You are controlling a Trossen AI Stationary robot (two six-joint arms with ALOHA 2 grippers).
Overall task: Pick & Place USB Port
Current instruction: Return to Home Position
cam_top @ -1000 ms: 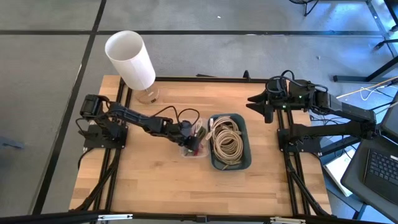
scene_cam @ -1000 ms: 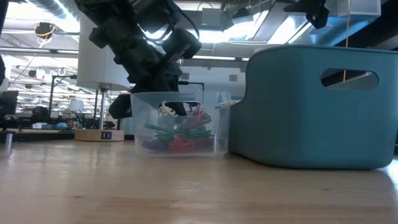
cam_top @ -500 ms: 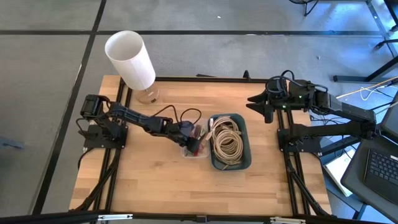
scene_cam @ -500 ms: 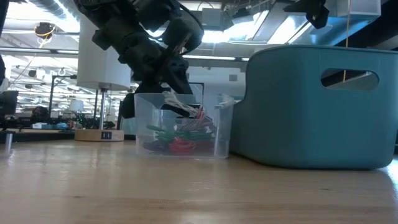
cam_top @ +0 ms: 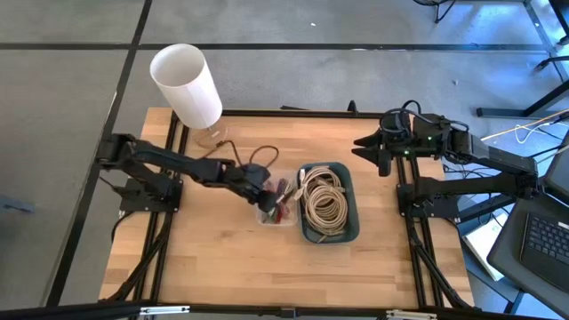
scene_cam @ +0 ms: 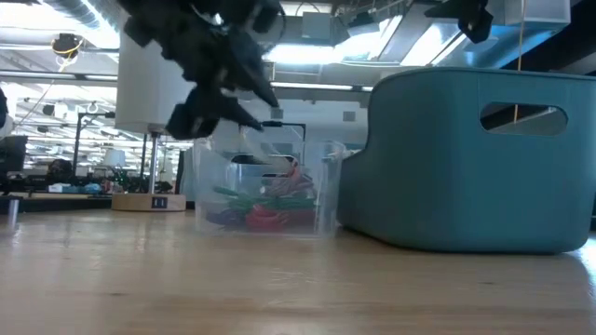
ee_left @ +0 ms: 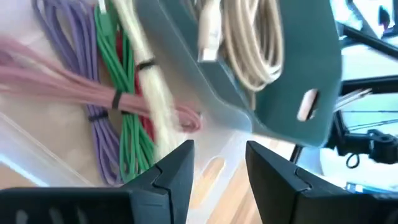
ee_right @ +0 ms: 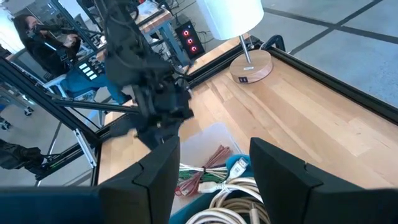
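Your left end effector (ee_left: pixel 220 152) has lifted out of the clear bin (scene_cam: pixel 323 191). A second ago it sat low at the rim; now it hangs above the bin's left side and is drawing back toward the left edge of the tabletop (cam_top: pixel 222 258). Its fingers are spread and nothing is between them, so the release looks finished.

The white charger cable (ee_left: pixel 149 93) lies inside the clear bin with the pink cable (ee_left: pixel 56 81) and green, purple and red ones. That bin stands near the middle of the tabletop, right against the left wall of the teal bin (cam_top: pixel 349 191), which holds coiled beige cables (cam_top: pixel 324 200).

Your right end effector (ee_right: pixel 212 152) waits near the right rear corner of the tabletop, fingers also spread and empty.

With the cable dropped and the arm retreating, the placing appears done. You should only need to fold the left arm home, and watch that it passes clear of the lamp (cam_top: pixel 187 84) at the left rear corner.
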